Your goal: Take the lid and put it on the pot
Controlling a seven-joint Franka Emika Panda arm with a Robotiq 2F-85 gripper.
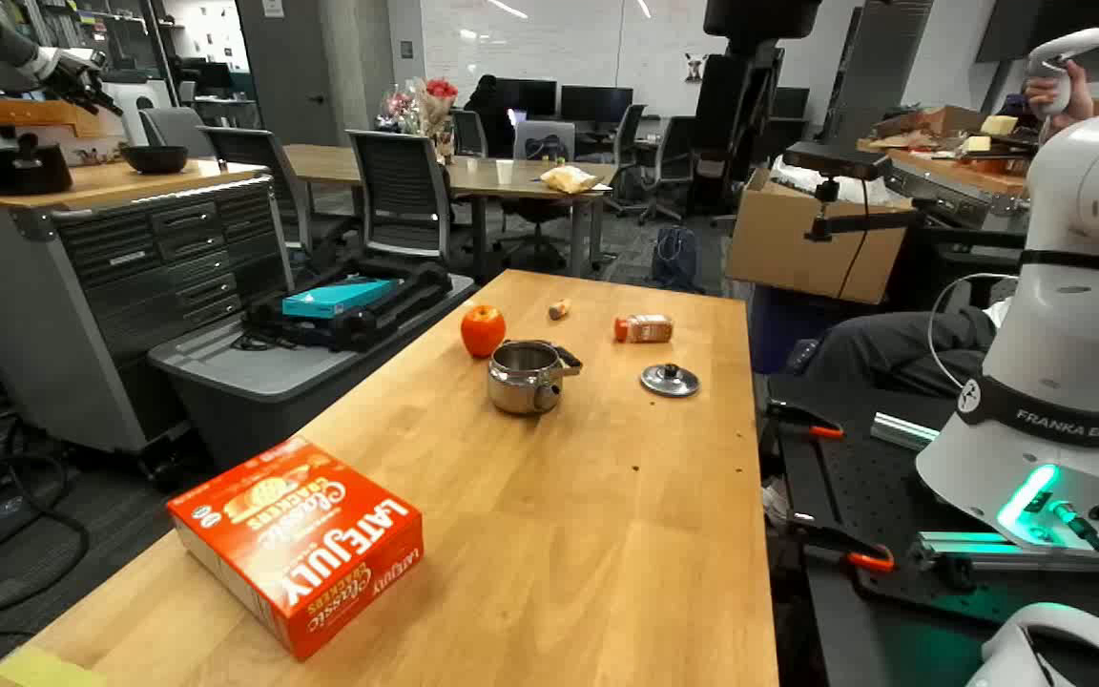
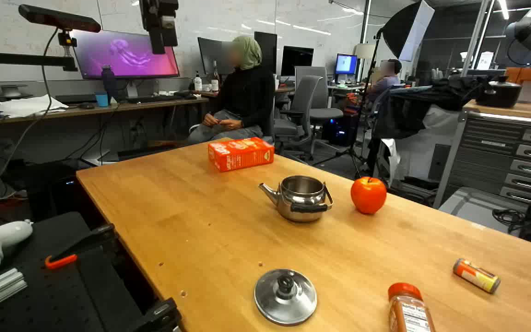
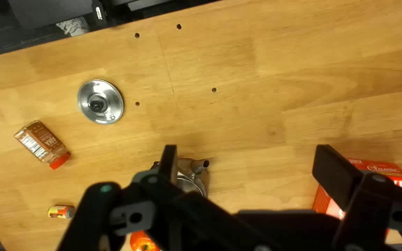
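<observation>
The lid is a flat round silvery disc with a black knob, lying on the table in both exterior views [image 1: 670, 384] [image 2: 272, 299] and left of the gripper in the wrist view [image 3: 112, 104]. The pot is a small shiny steel kettle with a spout and dark handle, upright and uncovered in both exterior views [image 1: 519, 389] [image 2: 288, 203]. In the wrist view, the pot [image 3: 201, 177] is partly hidden behind the left finger. My gripper [image 3: 246, 158] is open and empty, high above the table. It hangs at the top edge in both exterior views [image 1: 723, 172] [image 2: 157, 39].
A red-orange apple [image 1: 483, 331] stands beside the pot. A spice bottle [image 1: 647, 329] and a small can [image 1: 560, 308] lie on their sides near the lid's end. An orange cracker carton [image 1: 306, 544] lies at the table's other end. Clamps [image 1: 840, 542] sit along the robot's side.
</observation>
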